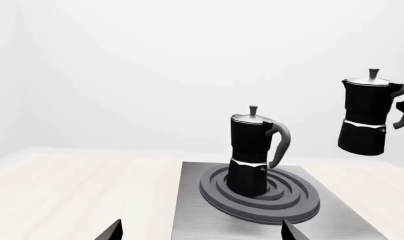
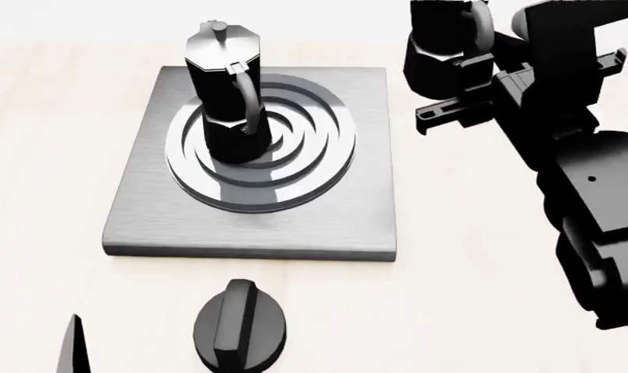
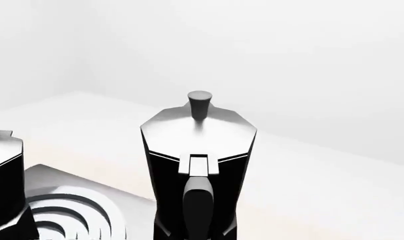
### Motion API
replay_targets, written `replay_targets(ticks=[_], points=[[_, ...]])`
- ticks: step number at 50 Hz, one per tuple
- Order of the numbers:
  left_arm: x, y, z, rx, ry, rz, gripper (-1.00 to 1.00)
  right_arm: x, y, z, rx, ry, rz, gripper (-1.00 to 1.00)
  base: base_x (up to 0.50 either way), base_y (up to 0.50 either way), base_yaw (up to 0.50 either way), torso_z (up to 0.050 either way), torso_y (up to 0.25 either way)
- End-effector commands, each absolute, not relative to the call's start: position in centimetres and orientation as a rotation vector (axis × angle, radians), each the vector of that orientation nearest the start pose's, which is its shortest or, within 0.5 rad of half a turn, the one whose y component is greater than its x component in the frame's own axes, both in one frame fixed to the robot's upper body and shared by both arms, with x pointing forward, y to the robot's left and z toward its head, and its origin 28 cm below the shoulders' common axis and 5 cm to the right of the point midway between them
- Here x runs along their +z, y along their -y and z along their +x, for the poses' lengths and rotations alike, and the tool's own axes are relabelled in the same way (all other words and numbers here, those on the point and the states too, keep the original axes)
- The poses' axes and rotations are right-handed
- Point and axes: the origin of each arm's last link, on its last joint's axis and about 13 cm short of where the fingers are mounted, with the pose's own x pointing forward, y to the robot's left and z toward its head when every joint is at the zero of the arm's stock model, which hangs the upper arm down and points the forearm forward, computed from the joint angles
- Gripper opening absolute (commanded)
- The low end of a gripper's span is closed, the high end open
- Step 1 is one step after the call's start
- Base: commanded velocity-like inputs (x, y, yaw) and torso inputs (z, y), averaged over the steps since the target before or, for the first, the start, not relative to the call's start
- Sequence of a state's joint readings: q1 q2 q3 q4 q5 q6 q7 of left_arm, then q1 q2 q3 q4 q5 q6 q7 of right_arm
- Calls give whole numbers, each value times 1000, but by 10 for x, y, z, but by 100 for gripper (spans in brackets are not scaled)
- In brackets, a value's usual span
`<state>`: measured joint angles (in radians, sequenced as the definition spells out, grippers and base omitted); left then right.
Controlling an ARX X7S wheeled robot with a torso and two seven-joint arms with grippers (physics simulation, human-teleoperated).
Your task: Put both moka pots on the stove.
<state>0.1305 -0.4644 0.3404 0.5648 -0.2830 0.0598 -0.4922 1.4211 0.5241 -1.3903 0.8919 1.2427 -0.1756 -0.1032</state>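
Observation:
One moka pot [image 2: 226,101] stands upright on the ring burner of the stove [image 2: 148,210], handle toward me. It also shows in the left wrist view [image 1: 250,152] and at the edge of the right wrist view [image 3: 2,190]. My right gripper [image 2: 485,70] is shut on the handle of the second moka pot [image 2: 438,47] and holds it in the air beyond the stove's right edge. This pot shows in the left wrist view [image 1: 367,117] and close up in the right wrist view [image 3: 198,160]. My left gripper [image 1: 202,236] is open and empty, low in front of the stove [image 1: 195,200].
A black round knob [image 2: 242,328] lies on the pale wooden table [image 2: 44,116] in front of the stove. One left fingertip [image 2: 75,346] shows at the bottom left of the head view. My right arm [image 2: 594,202] fills the right side.

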Motion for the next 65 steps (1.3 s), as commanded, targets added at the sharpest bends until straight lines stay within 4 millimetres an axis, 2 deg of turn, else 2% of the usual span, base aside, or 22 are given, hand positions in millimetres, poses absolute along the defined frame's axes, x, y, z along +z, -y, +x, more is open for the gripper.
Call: replay_targets(ticks=[1,15,33,48,65], points=[[98,-208,160,-28,326,-54,100,239,171,427,277,207,-132,-100,0,0,0,0,10],[98,-209,161,-23,328,-57,100,223,135,437,277,229,-76,-100,0,0,0,0,1],[99,-211,160,-16,332,-59,100,202,107,435,282,216,-53,-100,0,0,0,0,1],[99,-212,160,-11,333,-63,100,197,94,435,315,217,-74,-100,0,0,0,0,1],[98,-212,161,-13,333,-63,100,177,86,431,339,182,-64,-100,0,0,0,1,1]])
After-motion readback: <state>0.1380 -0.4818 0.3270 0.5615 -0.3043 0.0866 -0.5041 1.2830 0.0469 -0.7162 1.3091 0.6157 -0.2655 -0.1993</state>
